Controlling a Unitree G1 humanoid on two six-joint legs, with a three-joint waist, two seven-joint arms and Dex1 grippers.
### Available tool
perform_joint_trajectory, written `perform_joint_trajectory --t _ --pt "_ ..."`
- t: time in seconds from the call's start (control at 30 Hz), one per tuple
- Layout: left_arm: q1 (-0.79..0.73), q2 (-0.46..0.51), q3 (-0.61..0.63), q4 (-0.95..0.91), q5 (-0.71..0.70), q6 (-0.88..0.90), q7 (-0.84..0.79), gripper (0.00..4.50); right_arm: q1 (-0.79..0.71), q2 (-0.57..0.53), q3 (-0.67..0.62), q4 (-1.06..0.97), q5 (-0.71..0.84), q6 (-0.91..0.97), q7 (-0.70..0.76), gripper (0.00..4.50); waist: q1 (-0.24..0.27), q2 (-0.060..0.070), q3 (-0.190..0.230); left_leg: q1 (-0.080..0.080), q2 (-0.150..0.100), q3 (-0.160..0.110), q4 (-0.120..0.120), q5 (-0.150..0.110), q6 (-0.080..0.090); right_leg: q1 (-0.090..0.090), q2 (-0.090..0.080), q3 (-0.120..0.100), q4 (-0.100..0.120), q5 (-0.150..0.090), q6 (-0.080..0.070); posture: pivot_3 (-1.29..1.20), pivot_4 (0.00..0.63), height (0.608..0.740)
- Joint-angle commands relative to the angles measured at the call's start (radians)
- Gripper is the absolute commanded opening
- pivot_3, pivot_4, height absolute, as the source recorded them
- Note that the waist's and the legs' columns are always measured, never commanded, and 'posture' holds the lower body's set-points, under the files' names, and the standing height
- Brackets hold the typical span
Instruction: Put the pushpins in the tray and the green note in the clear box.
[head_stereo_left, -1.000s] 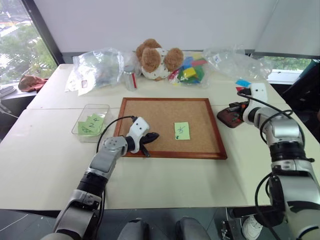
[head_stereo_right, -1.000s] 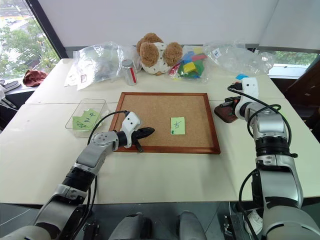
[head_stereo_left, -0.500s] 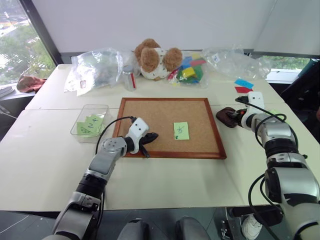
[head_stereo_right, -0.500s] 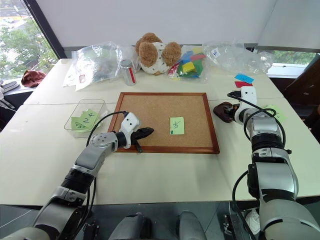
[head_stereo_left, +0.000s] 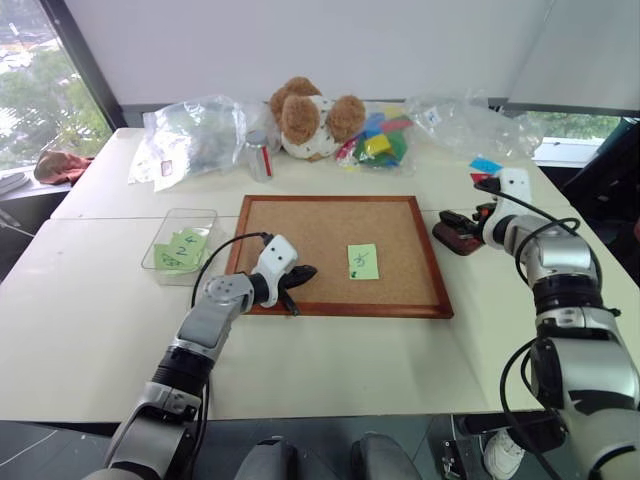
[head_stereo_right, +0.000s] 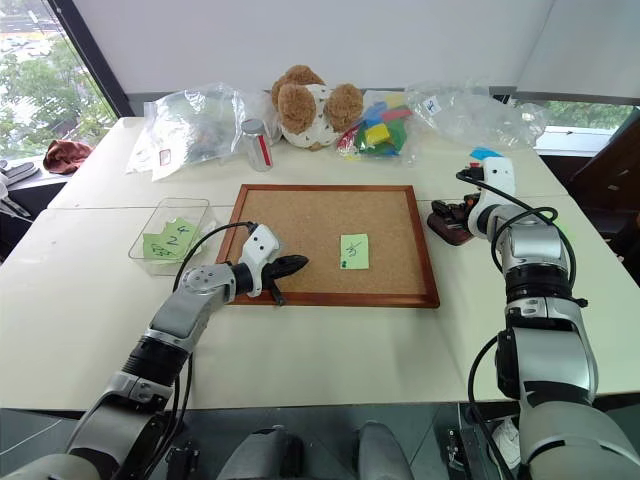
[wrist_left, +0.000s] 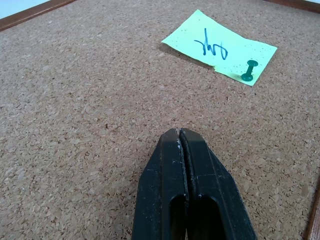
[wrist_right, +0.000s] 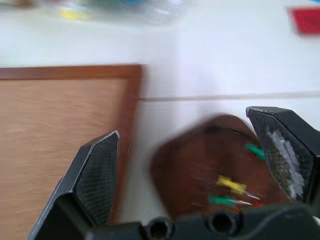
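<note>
The green note (head_stereo_left: 363, 262), marked with a dark scribble, lies on the corkboard (head_stereo_left: 330, 225), right of its middle. A green pushpin (wrist_left: 248, 76) stands in the note's corner. My left gripper (wrist_left: 178, 133) is shut and empty, low over the cork near the board's front left, pointing toward the note. The dark reddish tray (head_stereo_left: 453, 236) sits just right of the board. Several coloured pushpins (wrist_right: 231, 185) lie in it. My right gripper (wrist_right: 182, 125) hangs open just above the tray with nothing between its fingers. The clear box (head_stereo_left: 180, 240) is left of the board, with green notes inside.
Along the table's far edge are a teddy bear (head_stereo_left: 308, 118), crinkled plastic bags (head_stereo_left: 195, 135), a bag of coloured blocks (head_stereo_left: 382, 146) and a small metal can (head_stereo_left: 260, 155). Blue and red papers (head_stereo_left: 485, 167) lie behind the tray. A maroon cloth (head_stereo_left: 58, 165) is far left.
My right gripper has gone from shut to wide open over the tray and has stayed at about the same height. The left arm has stayed put.
</note>
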Motion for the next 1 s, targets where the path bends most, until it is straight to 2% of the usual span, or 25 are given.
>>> perform_joint_trajectory --t 0.03,0.17,0.3,0.33,0.37,0.43,1.0 --pt "0.044 0.010 -0.038 0.054 0.031 0.030 -0.015 0.00 0.098 0.002 0.032 -0.371 0.086 0.145 0.068 4.44 0.001 0.000 0.000 0.000 0.000 0.000 0.000 0.000 0.000 0.000 0.000 0.000 0.000 0.000 0.000 0.00 0.150 0.740" --pt "0.046 0.016 -0.040 0.051 0.033 0.028 -0.023 0.00 0.205 0.034 0.087 -0.644 0.130 0.268 0.060 4.44 -0.001 0.000 0.000 0.000 0.000 0.000 0.000 0.000 0.000 0.000 0.000 0.000 0.000 0.000 0.000 0.00 0.150 0.740" --pt "0.044 0.016 -0.041 0.054 0.034 0.026 -0.026 0.00 0.288 0.089 0.167 -0.828 0.154 0.337 0.033 4.44 0.000 0.000 0.000 0.000 0.000 0.000 0.000 0.000 0.001 0.000 0.000 0.000 0.000 0.000 0.000 0.00 0.150 0.740" --pt "0.042 0.016 -0.042 0.055 0.034 0.026 -0.027 0.00 0.308 0.099 0.200 -0.857 0.146 0.338 0.027 3.90 0.001 0.000 0.000 0.000 0.000 0.000 0.000 0.000 0.001 0.000 0.000 0.000 0.000 0.000 0.000 0.00 0.150 0.740" --pt "0.040 0.015 -0.042 0.056 0.034 0.026 -0.027 0.00 0.320 0.105 0.222 -0.874 0.139 0.339 0.021 3.62 0.001 0.000 0.000 0.000 0.000 -0.001 0.000 0.000 0.001 0.000 0.000 0.000 0.000 0.000 0.000 0.00 0.150 0.740" --pt "0.038 0.016 -0.042 0.057 0.034 0.025 -0.029 0.00 0.340 0.123 0.271 -0.891 0.121 0.331 0.006 2.68 0.001 0.000 0.000 0.000 0.000 0.000 0.000 0.000 0.001 0.000 0.000 0.000 0.000 0.000 0.000 0.00 0.150 0.740" --pt "0.042 0.018 -0.032 0.051 0.033 0.032 -0.022 0.00 0.315 0.172 0.324 -0.690 0.070 0.204 0.017 2.68 0.000 0.000 0.000 0.000 0.000 0.000 0.000 0.000 0.000 0.000 0.000 0.000 0.000 0.000 0.000 0.00 0.150 0.740"
